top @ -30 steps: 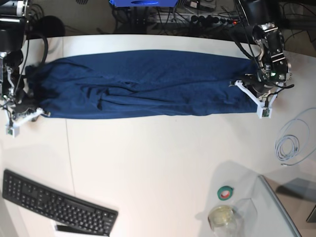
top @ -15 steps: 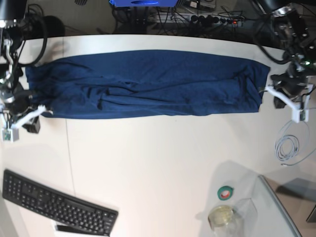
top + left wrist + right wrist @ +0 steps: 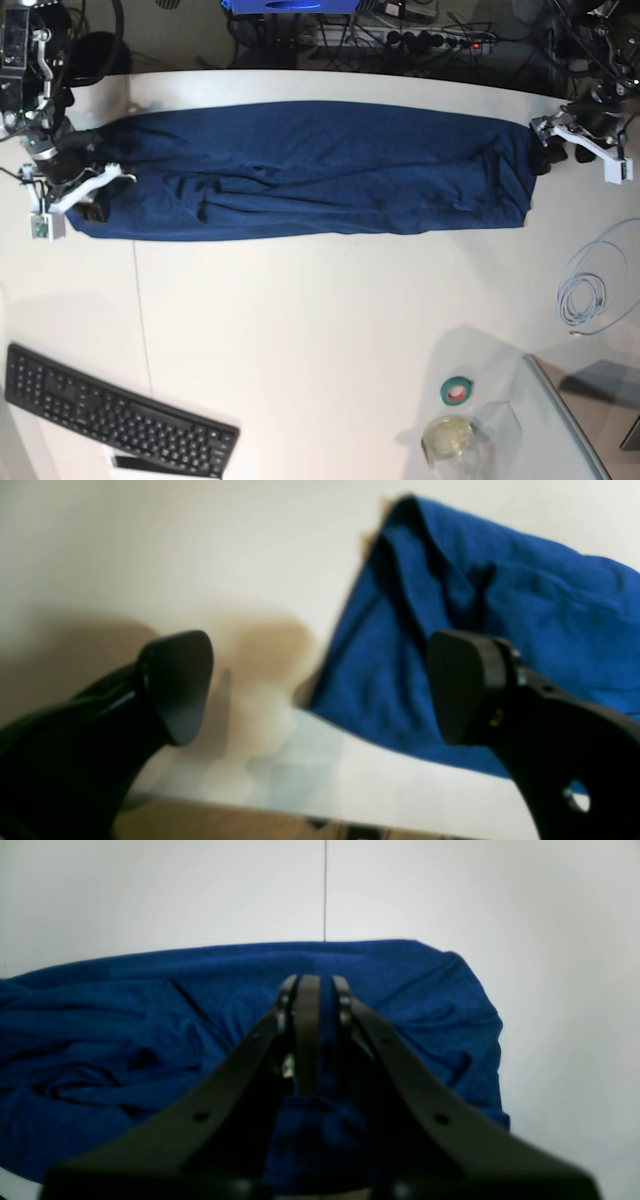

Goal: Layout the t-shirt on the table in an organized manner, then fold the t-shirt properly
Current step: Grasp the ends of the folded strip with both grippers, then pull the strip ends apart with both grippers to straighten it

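Base view: the t-shirt (image 3: 300, 170) lies stretched in a long navy band across the far side of the table (image 3: 330, 320), with creases running along its middle. My left gripper (image 3: 582, 148) hangs just off the shirt's end on that view's right; in the left wrist view its fingers (image 3: 175, 685) are spread wide with nothing between them, and the shirt's corner (image 3: 480, 630) lies on the white top beyond them. My right gripper (image 3: 72, 192) sits over the opposite end of the shirt. In the right wrist view its fingers are pressed nearly together above the rumpled fabric (image 3: 150, 1040); whether cloth is caught between the tips I cannot tell. The table's dark seam line (image 3: 325, 890) runs straight away past the shirt's edge.
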